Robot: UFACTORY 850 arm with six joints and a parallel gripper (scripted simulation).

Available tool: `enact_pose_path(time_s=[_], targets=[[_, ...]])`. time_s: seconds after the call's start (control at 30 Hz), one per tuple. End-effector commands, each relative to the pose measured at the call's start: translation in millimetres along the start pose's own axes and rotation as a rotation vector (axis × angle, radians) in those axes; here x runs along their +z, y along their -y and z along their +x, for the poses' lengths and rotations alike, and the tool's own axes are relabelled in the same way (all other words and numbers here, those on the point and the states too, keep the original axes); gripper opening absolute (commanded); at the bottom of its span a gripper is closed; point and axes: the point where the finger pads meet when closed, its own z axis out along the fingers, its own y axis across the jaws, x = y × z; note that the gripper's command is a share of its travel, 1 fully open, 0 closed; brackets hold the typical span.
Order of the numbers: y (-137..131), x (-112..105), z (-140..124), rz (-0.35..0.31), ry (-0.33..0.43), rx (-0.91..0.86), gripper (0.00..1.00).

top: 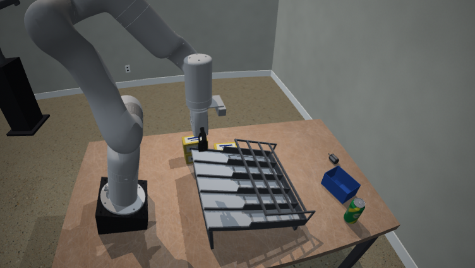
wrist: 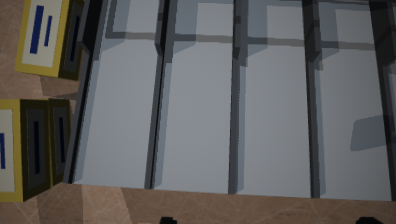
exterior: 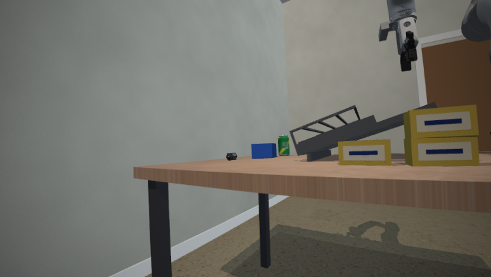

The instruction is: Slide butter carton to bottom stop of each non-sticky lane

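The dark sloped shelf (top: 246, 186) with five grey lanes stands mid-table, its stop rail at the right, low end. All lanes look empty. Three yellow butter cartons lie on the table behind the shelf's far side: two stacked (top: 190, 146) by its high corner and a single one (top: 224, 145) beside them. The side view shows the upper carton (exterior: 441, 121), the lower carton (exterior: 442, 150) and the single carton (exterior: 364, 151). My gripper (top: 202, 140) is open and empty. It hangs above the high end of the far lanes, next to the stack. The wrist view shows the lanes (wrist: 235, 115) and the stack (wrist: 25, 150) at the left.
A blue bin (top: 340, 183), a green can (top: 354, 210) and a small black object (top: 333, 158) sit near the table's right edge, beyond the shelf's low end. The arm's base (top: 121, 209) stands on the table left of the shelf.
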Motion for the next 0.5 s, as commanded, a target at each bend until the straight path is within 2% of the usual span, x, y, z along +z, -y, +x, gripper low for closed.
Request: enact_pose_path(time_s=[0.0, 0.2, 0.23, 0.47], targets=[[0.3, -0.5, 0.6, -0.037, -0.003, 0.033, 1.0], [0.3, -0.5, 0.6, -0.037, -0.003, 0.033, 1.0], [0.2, -0.6, 0.8, -0.029, -0.004, 0.028, 0.9], [0.2, -0.6, 0.8, -0.029, -0.004, 0.028, 0.9]])
